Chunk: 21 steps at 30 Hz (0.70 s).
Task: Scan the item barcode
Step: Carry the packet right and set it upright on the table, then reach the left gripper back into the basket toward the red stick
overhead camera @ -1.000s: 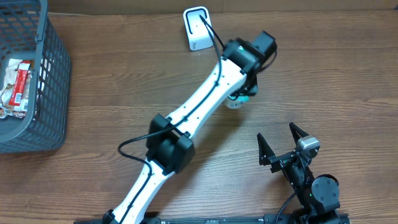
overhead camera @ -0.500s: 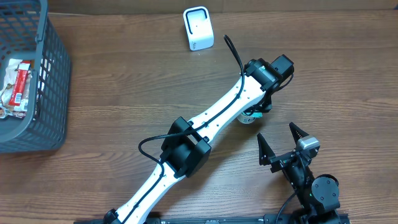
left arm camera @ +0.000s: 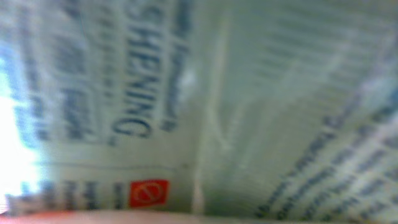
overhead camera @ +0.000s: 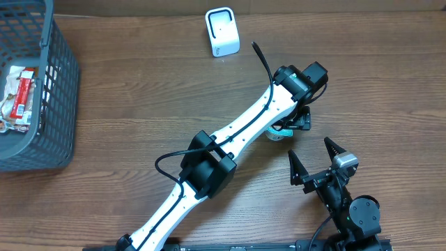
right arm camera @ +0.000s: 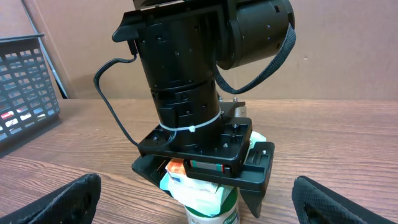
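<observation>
**A:** What sits nearest the front edge?

**B:** The right hand (overhead camera: 309,148), well above the worktop (overhead camera: 125,118). Its two fingers are spread wide, with nothing between them.

**A:** And just beyond it?

**B:** A small white-and-green tub (right arm camera: 214,210) stands upright on the worktop. On top of it lies a teal-and-white packet with an orange patch. The left arm (overhead camera: 237,129) reaches across from the front left, and the left hand (right arm camera: 204,185) hangs straight over the tub.

**A:** Is it grasping the tub?

**B:** No, it looks released. The jaws stand apart, one on either side of the tub's top. The left wrist view shows only a pale printed surface (left arm camera: 249,93) pressed close to the lens, too blurred to read properly.

**A:** Where is the scanner?

**B:** The white scanner (overhead camera: 222,32) stands upright near the far edge, well apart from the tub.

**A:** Anything else back there?

**B:** A grey basket (overhead camera: 61,84) sits at the far left corner, with some snack wrappers (overhead camera: 19,94) lying inside it.
</observation>
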{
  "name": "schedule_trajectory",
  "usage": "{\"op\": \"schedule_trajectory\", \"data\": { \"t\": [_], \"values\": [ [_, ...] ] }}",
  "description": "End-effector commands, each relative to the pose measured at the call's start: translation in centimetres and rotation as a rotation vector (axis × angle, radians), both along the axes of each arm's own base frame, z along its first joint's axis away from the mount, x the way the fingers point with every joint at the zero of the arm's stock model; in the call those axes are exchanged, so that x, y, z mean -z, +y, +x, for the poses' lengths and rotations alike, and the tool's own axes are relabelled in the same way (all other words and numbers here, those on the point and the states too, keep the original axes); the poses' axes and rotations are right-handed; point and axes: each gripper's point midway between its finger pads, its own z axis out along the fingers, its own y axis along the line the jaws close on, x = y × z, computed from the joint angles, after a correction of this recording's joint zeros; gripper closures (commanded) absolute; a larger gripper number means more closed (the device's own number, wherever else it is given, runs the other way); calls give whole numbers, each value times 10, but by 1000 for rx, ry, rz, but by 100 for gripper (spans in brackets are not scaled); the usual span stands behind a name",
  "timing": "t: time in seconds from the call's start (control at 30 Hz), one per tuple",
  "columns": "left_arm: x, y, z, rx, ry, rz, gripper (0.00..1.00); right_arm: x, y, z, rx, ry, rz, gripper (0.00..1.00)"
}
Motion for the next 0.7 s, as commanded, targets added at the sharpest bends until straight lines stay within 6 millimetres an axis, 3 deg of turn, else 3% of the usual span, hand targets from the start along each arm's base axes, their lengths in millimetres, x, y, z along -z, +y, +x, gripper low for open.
{"op": "schedule_trajectory", "data": {
  "t": [0.0,0.13,0.23,0.37,0.47,0.57,0.6,0.67],
  "values": [
    [-34,3,10,13,-80,-25,0,3,-2,1,9,2,3,0],
    [-63,8,16,33,-146,-41,0,3,-2,1,9,2,3,0],
    [-100,12,18,53,-217,-76,0,3,-2,1,9,2,3,0],
    [-141,34,32,69,-339,-57,0,3,-2,1,9,2,3,0],
    [-184,76,55,80,-450,-16,0,3,-2,1,9,2,3,0],
    [-208,120,70,16,-515,48,0,3,-2,1,9,2,3,0],
    [-222,147,77,-27,-543,82,0,3,-2,1,9,2,3,0],
    [-238,178,82,-57,-563,106,0,3,-2,1,9,2,3,0]
  ]
}}
